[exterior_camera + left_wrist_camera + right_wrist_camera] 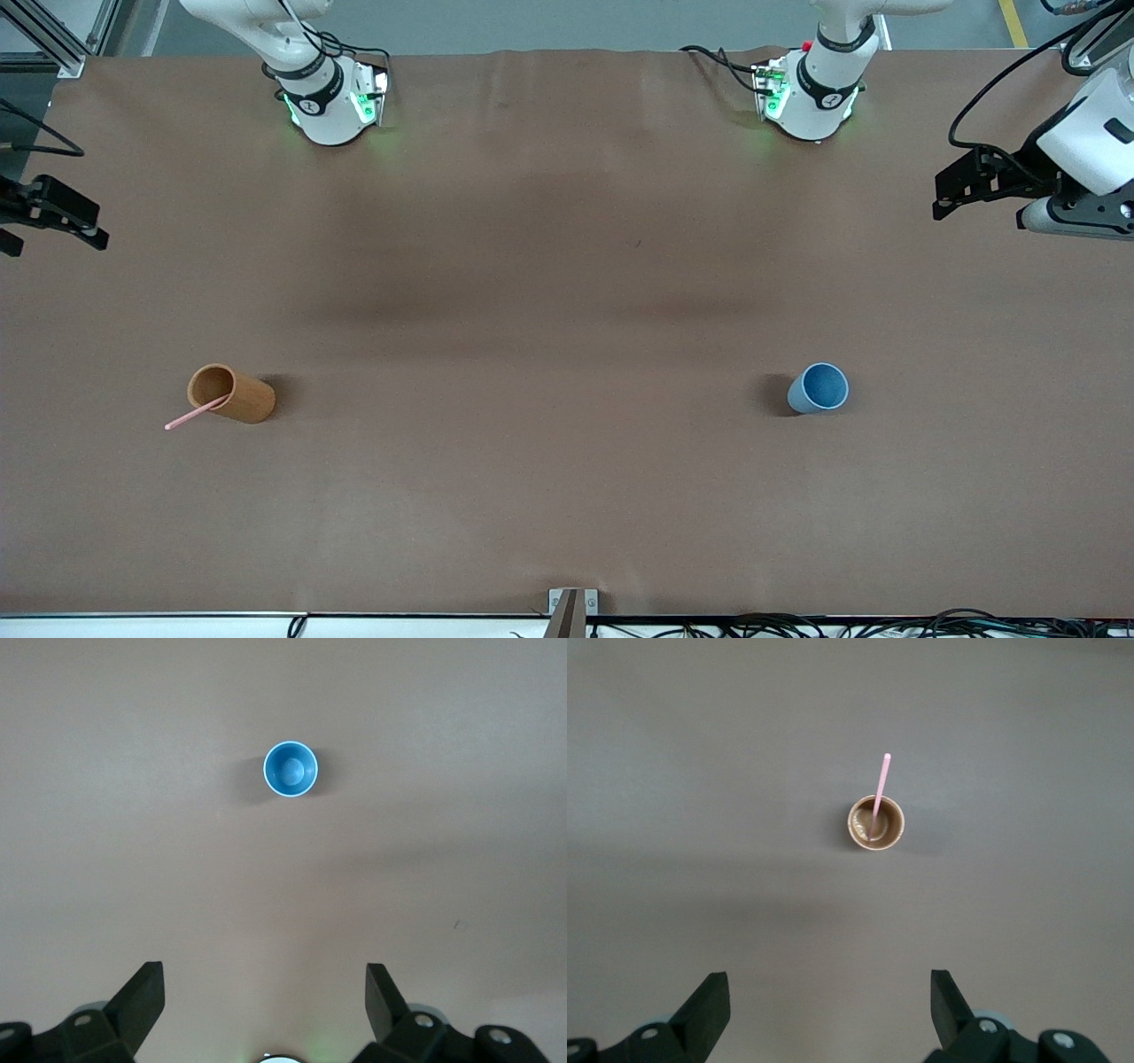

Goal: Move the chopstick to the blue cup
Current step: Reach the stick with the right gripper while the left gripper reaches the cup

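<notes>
An orange-brown wooden cup (232, 393) stands upright on the brown table (549, 292).

Robotics lab/test cell: two white arm bases w/ green status lights (332, 106) bolted along a bench (567, 266) covered in plain brown sheet, loose cables (797, 625) at its edge, aluminium frame (53, 35), grey floor w/ yellow tape (1013, 22).

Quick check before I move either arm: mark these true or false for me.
1. The chopstick stands in the brown cup. True.
2. The blue cup holds a chopstick. False: it is empty.
3. The right gripper is shut on the chopstick. False: it is open, high over the table, holding nothing.
4. The left gripper is open. True.
5. The two cups touch. False: they stand far apart.
</notes>
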Robot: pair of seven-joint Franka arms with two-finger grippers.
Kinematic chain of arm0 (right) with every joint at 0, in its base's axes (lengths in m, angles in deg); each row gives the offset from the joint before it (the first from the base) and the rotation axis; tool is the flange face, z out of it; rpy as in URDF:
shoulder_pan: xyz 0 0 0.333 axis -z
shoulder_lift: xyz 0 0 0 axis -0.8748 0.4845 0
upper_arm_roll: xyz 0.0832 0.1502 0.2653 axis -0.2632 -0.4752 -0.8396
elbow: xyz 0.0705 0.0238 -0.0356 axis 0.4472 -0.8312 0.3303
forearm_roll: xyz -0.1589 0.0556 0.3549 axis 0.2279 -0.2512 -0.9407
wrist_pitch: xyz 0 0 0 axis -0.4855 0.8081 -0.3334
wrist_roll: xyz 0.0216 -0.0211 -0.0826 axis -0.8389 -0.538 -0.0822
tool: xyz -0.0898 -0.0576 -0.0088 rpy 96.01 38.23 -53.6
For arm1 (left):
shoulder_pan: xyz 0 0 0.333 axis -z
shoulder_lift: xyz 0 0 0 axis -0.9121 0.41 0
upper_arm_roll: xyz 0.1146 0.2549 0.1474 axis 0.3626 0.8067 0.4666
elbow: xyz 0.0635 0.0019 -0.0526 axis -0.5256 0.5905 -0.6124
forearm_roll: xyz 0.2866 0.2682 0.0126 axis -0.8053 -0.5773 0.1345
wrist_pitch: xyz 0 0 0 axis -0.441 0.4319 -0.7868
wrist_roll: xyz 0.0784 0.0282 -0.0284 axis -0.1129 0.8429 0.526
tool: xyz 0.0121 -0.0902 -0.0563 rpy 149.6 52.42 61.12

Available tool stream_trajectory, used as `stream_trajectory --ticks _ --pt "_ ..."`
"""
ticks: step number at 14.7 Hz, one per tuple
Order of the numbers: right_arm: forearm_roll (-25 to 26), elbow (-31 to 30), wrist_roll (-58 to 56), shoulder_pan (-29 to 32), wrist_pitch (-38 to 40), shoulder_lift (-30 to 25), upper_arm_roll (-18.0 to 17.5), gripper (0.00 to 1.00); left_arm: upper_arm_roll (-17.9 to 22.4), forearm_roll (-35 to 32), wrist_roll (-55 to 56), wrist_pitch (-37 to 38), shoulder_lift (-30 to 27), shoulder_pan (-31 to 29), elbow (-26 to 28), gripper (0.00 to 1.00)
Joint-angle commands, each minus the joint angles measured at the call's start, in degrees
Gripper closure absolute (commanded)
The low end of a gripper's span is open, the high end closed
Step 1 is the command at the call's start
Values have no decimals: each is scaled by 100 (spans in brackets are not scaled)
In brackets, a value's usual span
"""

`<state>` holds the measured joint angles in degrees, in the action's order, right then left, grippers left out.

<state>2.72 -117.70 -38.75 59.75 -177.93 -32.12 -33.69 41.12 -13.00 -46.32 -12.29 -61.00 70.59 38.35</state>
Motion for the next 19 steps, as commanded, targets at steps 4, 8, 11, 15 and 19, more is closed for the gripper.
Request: stream_trajectory --ticks 4,8,11,15,19 --pt "20 -13 211 40 188 -35 -8 0 6 37 -26 133 110 30 -188 0" --pt "20 -13 219 -4 170 -35 46 0 6 28 35 46 206 22 -170 0" --pt "-6 -13 193 -13 153 0 168 0 129 37 35 -542 539 -128 101 0" --pt "-67 -4 167 -13 109 36 169 0 270 72 17 -1587 1356 -137 593 0" --pt "11 22 167 -66 -49 202 195 0 261 195 122 -2958 2033 -128 1174 0"
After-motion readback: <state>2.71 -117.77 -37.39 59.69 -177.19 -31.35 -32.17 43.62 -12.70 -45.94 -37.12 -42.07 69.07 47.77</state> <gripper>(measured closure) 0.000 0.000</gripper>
